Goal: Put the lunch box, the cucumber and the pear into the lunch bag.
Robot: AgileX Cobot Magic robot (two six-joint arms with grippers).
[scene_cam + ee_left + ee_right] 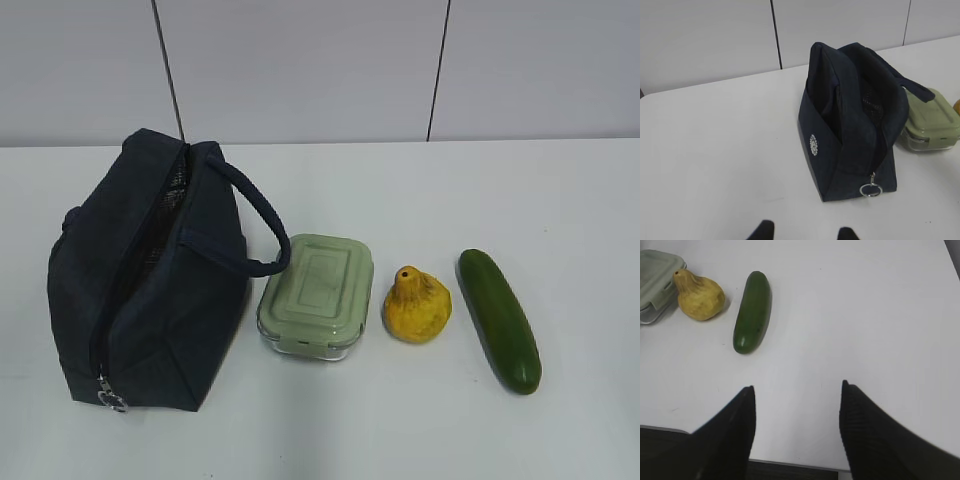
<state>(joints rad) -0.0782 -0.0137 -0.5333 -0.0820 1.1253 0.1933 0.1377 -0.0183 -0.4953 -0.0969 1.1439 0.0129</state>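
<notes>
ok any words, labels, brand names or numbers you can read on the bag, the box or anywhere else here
No readable text anywhere.
Dark navy fabric lunch bag: a small round white emblem on its side panel, too small and blurred to read.
Clear glass lunch box with pale sage-green clip-on lid: raised moulding only, no lettering visible.
White table: no markings.

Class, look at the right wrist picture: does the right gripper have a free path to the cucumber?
Probably yes. The right gripper stands open over bare table, and the cucumber lies apart from the pear.
</notes>
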